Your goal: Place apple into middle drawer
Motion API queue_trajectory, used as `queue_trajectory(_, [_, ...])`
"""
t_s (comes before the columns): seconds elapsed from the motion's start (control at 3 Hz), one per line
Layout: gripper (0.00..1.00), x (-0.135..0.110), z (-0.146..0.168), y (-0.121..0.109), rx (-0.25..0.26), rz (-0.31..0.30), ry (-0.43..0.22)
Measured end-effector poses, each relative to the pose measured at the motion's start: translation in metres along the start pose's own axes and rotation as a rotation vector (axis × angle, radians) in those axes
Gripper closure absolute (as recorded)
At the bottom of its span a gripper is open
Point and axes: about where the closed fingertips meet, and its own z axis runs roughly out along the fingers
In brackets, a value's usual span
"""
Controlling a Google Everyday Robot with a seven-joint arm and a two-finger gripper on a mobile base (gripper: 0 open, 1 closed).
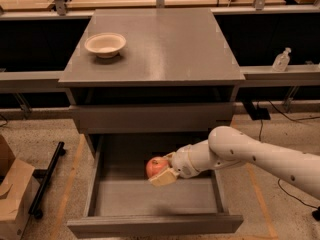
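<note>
A: Gripper position, for our entry?
B: We log the gripper (163,169) at lower centre of the frame, inside the pulled-out middle drawer (150,199). It sits on the white arm (250,154), which enters from the lower right.
A: Jaws?
B: Closed around the apple (156,166). We see one tan finger (164,178) beneath it and another at its upper right side.
A: And the apple's place?
B: Over the drawer's grey floor, toward the back, about midway between the side walls. We cannot tell whether it touches the floor.
A: Other items we note?
B: The cream bowl (105,44) sits on the desk (165,44), upper left, well apart from the apple. The other drawer front (150,118), above, is closed. A cardboard box (12,194) stands at lower left.
</note>
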Motion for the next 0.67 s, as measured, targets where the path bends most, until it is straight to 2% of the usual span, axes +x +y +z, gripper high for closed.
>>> queue_trajectory(0.33, [1.00, 0.0214, 0.0229, -0.0076, 0.000, 0.048, 0.003])
queue_trajectory(0.67, [1.00, 0.0189, 0.0231, -0.0041, 0.003, 0.013, 0.032])
